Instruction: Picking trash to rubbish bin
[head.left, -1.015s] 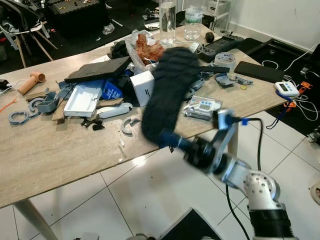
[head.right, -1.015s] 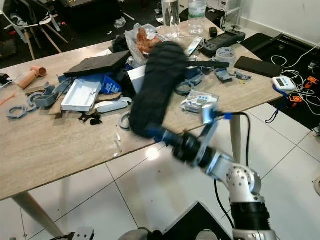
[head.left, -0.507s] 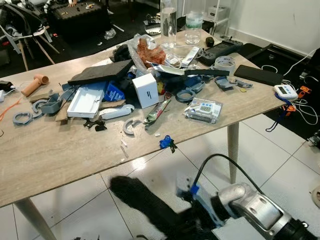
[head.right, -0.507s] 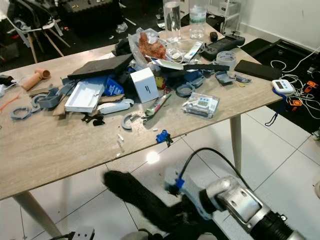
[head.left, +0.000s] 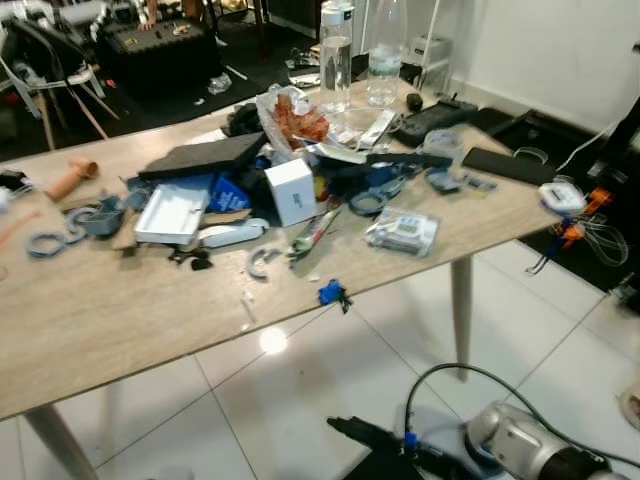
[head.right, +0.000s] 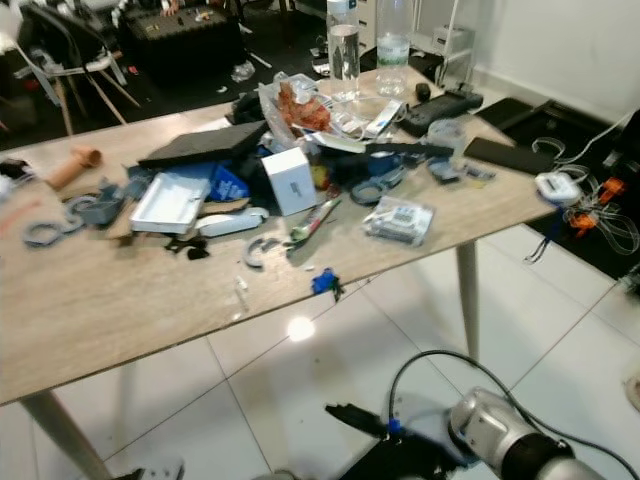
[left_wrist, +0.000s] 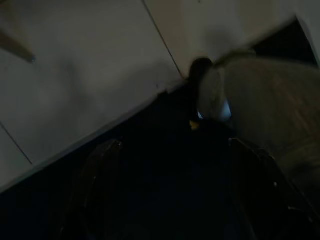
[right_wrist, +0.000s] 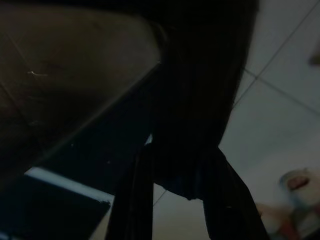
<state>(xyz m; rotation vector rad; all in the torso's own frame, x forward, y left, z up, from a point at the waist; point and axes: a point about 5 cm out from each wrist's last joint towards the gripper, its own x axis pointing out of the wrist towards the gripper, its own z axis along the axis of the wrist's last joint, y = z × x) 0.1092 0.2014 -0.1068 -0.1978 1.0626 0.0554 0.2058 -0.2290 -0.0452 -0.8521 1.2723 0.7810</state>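
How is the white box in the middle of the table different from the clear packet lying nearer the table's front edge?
The white box is an opaque cube standing up from the table; the clear packet is see-through and lies flat. The white box sits against the clutter pile, while the clear packet lies apart on bare wood. Both rest on the same wooden tabletop.

Right claw (right_wrist: 175, 200) lowered black slab (right_wrist: 200, 100) to bin.

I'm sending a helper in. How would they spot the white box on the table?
On the long wooden table, look at the cluttered middle. The small white cardboard box stands upright beside a flat white plastic tray; it is the only cube-shaped white thing there.
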